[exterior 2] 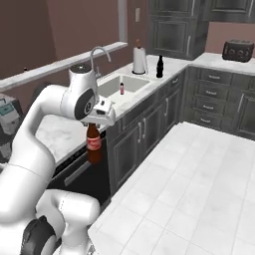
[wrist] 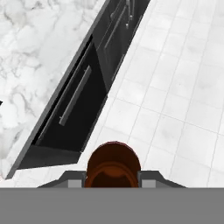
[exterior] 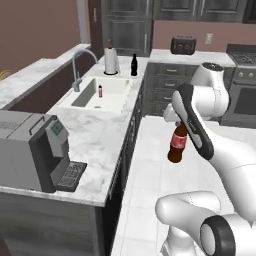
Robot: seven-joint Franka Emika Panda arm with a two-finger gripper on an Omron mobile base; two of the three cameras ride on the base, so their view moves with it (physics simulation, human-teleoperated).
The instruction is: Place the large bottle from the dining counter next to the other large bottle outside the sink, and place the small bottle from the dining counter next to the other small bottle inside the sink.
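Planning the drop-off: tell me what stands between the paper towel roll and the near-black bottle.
Nothing: in the left base view, bare marbled counter separates the paper towel roll from the near-black bottle.

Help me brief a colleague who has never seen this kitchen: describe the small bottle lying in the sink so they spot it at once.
Start at the white sink set in the marbled counter, under the curved steel tap. The small bottle stands upright inside the basin. It is a tiny pink-red cylinder with a dark cap, far shorter than the near-black bottle on the counter behind the sink and the brown bottle the gripper holds.
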